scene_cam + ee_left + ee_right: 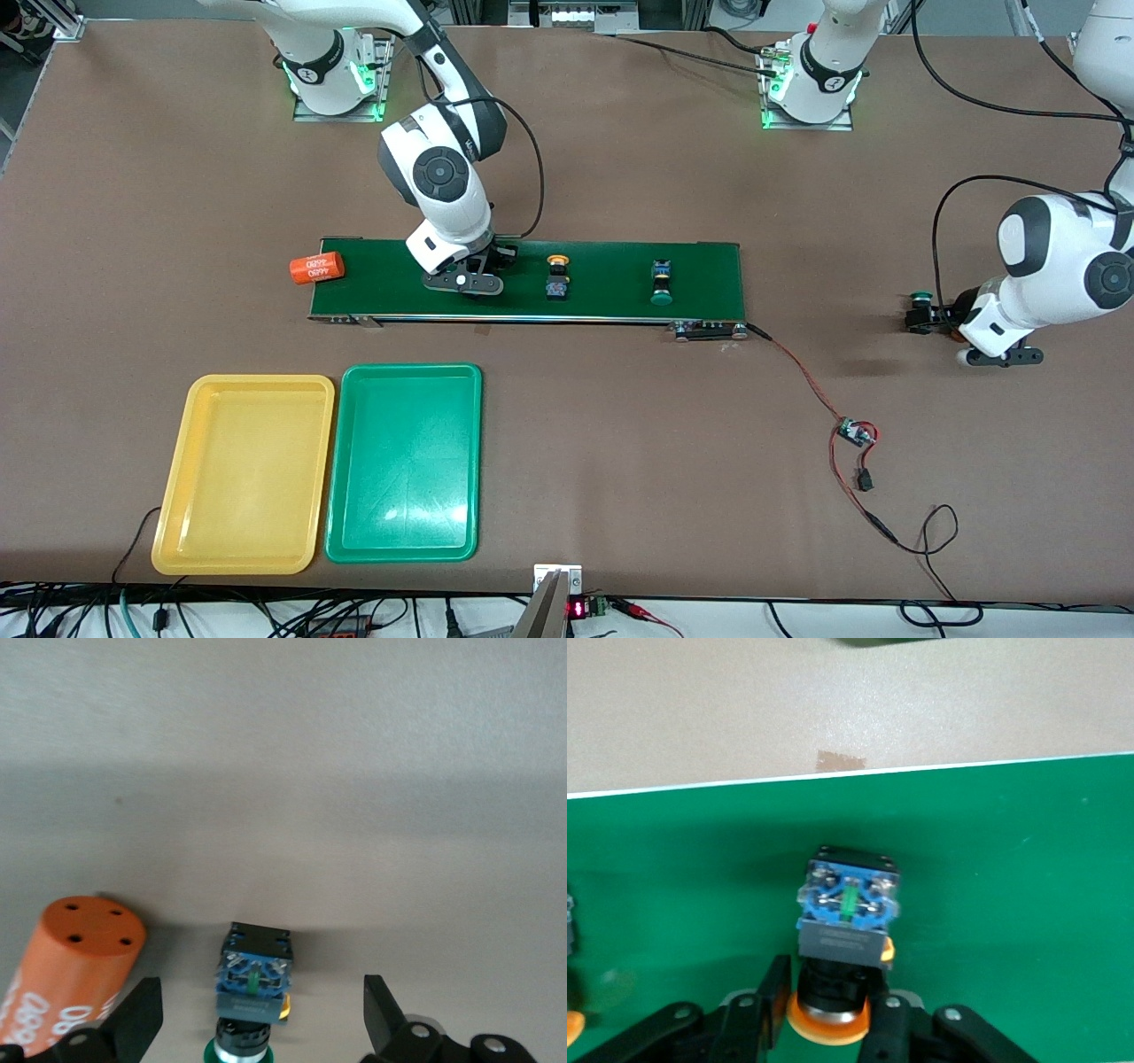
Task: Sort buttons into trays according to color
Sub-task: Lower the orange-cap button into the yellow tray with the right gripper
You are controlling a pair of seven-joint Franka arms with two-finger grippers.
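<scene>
A brown table [620, 425] carried a green belt [602, 297]. Yellow tray [244, 474] and green tray [405, 462] sat bare, nearer the camera. The right gripper [826, 1014] pinched an orange-capped button [847, 912] on the belt. The left gripper [261, 1028] gaped around a green-capped button [254, 979] beside an orange cylinder [75, 961], its cap cut off.

Probably a robotics lab: bolted arm bases [337, 71], conveyor belt [602, 282] (loose wiring [850, 434]).
</scene>
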